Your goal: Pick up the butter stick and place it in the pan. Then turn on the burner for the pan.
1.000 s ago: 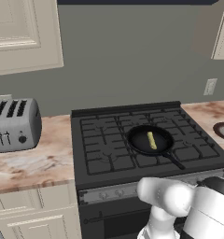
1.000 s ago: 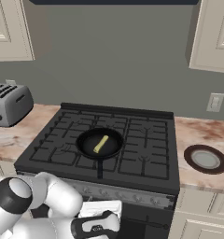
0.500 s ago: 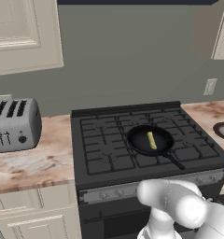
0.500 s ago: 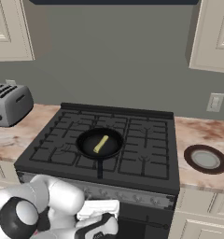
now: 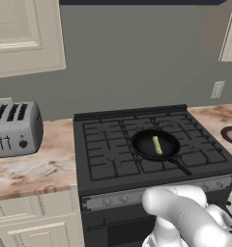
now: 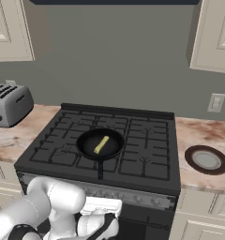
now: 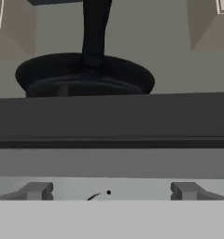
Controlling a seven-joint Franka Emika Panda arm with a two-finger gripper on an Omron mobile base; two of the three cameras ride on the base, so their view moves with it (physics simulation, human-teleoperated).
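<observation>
Butter stick [image 6: 101, 144] lies in the pan [image 6: 85, 149]; I hold the pincer [image 6: 103, 229] wide, low before the stove's front edge; next, its knob.

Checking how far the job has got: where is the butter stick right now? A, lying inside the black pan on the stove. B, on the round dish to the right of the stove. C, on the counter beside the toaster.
A: the butter stick lies inside the pan on the stove, apart from the fingers.
</observation>
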